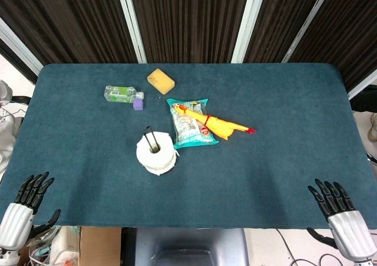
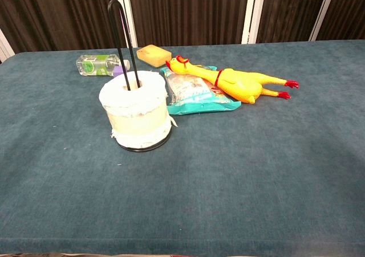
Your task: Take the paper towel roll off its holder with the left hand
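Paper towel, a short white roll (image 2: 137,111), sat threaded over the tall black wire loop of its round-based holder (image 2: 121,37), left of table centre, so it likely must lift straight up. The left hand (image 1: 28,204) hovered at the near-left table edge, fingers spread, empty; the right hand (image 1: 339,210) mirrored it, well apart.

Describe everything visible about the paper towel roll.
The paper towel roll is white, squat and partly used, with a ragged, frayed top edge and a loose flap at its lower right. It stands upright on a black wire holder, whose tall loop rises through the hollow core and whose round base ring shows under it. It sits left of centre on the teal table, just clear of the snack packet. Neither robot hand touches it.
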`<act>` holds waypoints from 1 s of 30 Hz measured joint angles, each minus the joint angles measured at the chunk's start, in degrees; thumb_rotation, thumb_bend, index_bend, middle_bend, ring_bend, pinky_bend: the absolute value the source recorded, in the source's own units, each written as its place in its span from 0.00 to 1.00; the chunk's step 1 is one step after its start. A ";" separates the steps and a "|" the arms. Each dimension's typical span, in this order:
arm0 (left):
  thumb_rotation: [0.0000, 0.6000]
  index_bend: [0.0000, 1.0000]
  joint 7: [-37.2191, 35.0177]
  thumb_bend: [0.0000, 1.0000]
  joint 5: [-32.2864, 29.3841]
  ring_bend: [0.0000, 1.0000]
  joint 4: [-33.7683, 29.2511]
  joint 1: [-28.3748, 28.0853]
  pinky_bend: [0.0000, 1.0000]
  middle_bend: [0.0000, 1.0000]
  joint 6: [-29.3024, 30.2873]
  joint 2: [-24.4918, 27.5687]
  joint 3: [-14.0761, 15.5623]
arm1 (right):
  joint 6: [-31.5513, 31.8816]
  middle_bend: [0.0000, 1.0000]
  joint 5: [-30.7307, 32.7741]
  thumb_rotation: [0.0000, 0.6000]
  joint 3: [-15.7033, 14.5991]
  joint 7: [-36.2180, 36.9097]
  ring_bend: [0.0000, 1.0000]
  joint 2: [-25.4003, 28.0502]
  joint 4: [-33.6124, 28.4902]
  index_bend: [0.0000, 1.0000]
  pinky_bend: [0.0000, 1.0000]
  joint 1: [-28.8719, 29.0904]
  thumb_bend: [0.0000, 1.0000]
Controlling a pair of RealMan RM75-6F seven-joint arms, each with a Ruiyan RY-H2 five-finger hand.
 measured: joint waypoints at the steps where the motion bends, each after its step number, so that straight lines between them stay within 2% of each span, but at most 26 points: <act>1: 1.00 0.00 -0.31 0.38 0.12 0.00 -0.06 -0.07 0.00 0.00 -0.08 -0.02 0.08 | 0.05 0.00 0.01 1.00 0.01 0.07 0.00 0.00 -0.07 0.00 0.00 -0.01 0.03; 5: 1.00 0.00 -3.47 0.36 1.05 0.00 -0.14 -0.82 0.01 0.00 -0.04 -0.72 0.16 | -0.18 0.00 -0.05 1.00 0.05 -0.19 0.00 -0.13 -0.35 0.00 0.00 0.11 0.03; 10: 1.00 0.00 -13.33 0.35 1.56 0.00 -0.75 -3.52 0.01 0.00 -0.82 -2.97 -0.64 | -1.12 0.00 -0.10 1.00 -0.03 -0.56 0.00 -0.09 -0.74 0.00 0.00 0.54 0.03; 15: 1.00 0.00 -22.60 0.34 -1.51 0.00 -4.40 -8.41 0.00 0.00 -6.01 -5.60 -3.72 | -1.30 0.00 0.29 1.00 0.08 -0.17 0.00 0.14 -1.02 0.00 0.00 0.70 0.03; 23: 1.00 0.00 -20.67 0.34 -10.54 0.00 -8.52 -15.30 0.00 0.00 -19.59 -10.11 -8.76 | -1.74 0.00 0.64 1.00 0.07 0.12 0.00 0.44 -1.29 0.00 0.00 0.95 0.03; 30: 1.00 0.00 -14.96 0.34 -18.16 0.00 -7.41 -21.08 0.00 0.00 -29.19 -18.40 -12.49 | -1.64 0.00 0.68 1.00 -0.01 1.26 0.00 0.91 -1.37 0.00 0.00 1.05 0.03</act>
